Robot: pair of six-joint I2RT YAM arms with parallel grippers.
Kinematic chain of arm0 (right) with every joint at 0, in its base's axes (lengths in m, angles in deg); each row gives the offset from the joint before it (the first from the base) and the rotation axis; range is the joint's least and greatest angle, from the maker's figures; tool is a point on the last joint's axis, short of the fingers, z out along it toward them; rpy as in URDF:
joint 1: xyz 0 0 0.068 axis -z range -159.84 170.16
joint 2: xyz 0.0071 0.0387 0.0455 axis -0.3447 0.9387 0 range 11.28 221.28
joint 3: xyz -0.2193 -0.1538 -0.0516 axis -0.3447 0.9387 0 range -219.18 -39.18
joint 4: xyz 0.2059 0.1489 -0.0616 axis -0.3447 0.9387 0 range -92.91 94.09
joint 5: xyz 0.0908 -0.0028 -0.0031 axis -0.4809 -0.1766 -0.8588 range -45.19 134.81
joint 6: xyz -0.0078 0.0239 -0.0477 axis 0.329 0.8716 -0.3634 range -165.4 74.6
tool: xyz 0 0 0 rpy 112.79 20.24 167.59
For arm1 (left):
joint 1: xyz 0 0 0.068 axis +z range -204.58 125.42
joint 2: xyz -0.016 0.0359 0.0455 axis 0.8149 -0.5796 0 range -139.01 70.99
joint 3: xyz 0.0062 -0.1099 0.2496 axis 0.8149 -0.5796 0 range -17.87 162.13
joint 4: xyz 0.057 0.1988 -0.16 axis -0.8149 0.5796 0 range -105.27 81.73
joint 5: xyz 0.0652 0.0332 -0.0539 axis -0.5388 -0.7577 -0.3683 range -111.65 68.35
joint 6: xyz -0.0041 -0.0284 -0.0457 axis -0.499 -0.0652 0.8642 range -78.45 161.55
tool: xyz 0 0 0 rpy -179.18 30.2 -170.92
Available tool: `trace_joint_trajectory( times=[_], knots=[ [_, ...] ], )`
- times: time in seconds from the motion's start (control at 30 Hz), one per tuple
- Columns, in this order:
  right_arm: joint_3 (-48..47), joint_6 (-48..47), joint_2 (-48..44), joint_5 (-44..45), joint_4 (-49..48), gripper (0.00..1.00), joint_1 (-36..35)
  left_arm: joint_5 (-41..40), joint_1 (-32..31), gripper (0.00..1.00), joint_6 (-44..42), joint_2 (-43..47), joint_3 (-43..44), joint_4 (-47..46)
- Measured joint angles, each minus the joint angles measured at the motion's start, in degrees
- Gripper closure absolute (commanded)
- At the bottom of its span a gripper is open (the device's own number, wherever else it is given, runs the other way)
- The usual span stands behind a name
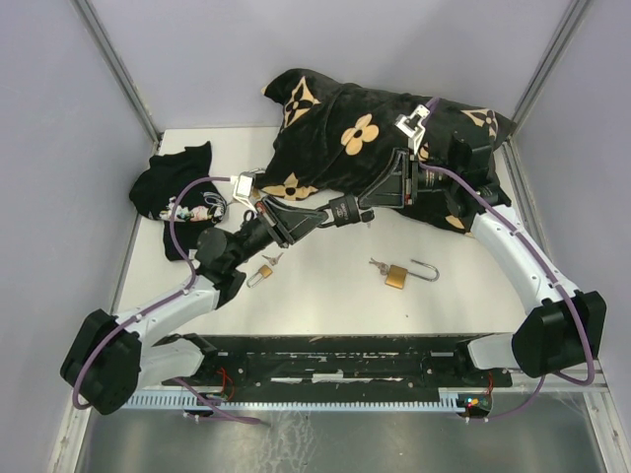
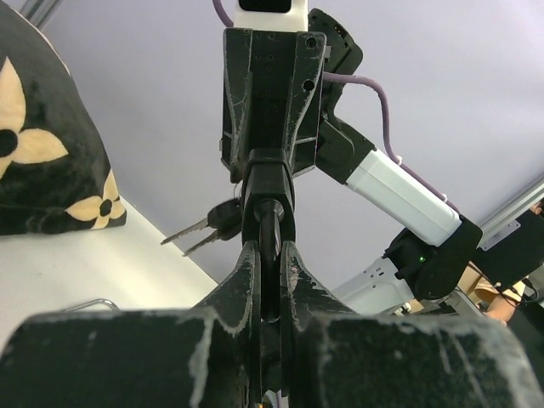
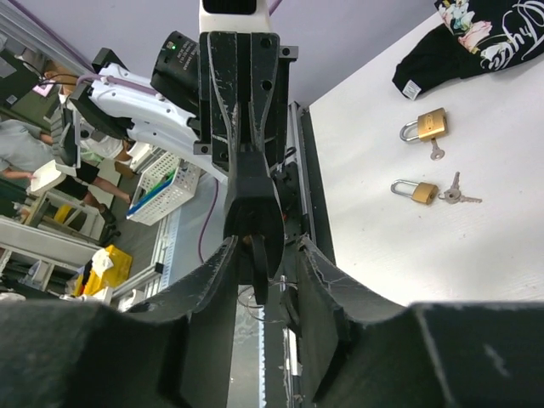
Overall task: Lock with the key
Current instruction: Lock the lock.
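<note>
Padlock [image 1: 395, 277], brass-bodied, shown lying flat on the white table [image 1: 325, 305] right of centre, between the two arms and touched by neither. Its shackle [image 1: 426, 266] is swung open, and a small bunch of keys [image 1: 378, 264] lies just beside it on the left. A second padlock [image 1: 262, 273], shackle closed, is seen near the left arm.

Above the table the left gripper [image 2: 270, 255] is clenched tight on the shackle of a black padlock, across from the right gripper [image 3: 259, 255], whose jaws are held partly apart. The body of this padlock is held by the right gripper, and dark-headed keys [image 2: 208, 229] are seen jutting out beside the right fingertips.

The brass padlock is judged small, dense and rigid, with smooth faces likely to slide on the table. It would best be taken across the flat sides of the body, shackle and keyhole left free. A key, thin and light, would best be held by its head.

No lettering can be read on either brass lock. Script is printed on the small black garment [image 3: 489, 34] but is not legible. The large black cloth [image 1: 345, 138] bears only cream flower motifs.
</note>
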State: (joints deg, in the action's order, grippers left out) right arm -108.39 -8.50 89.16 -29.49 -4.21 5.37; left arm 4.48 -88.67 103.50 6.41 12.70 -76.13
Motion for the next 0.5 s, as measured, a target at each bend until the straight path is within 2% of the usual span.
trace_joint_trajectory(
  times=[0.1, 0.33, 0.5],
  knots=[
    [0.00, 0.96, 0.00, -0.04, -1.16, 0.96, 0.00, 0.46, 0.00, 0.97, 0.22, -0.66, 0.00, -0.55],
    [-0.04, 0.22, -0.04, -0.59, -0.61, 0.98, 0.02, 1.92, 1.51, 0.97, 0.48, -0.92, -0.13, -0.76],
    [-0.04, -3.85, -0.04, -0.85, 2.43, 0.98, 2.14, 5.51, 7.21, 0.97, 3.19, 1.03, -2.93, -1.09]
  ],
)
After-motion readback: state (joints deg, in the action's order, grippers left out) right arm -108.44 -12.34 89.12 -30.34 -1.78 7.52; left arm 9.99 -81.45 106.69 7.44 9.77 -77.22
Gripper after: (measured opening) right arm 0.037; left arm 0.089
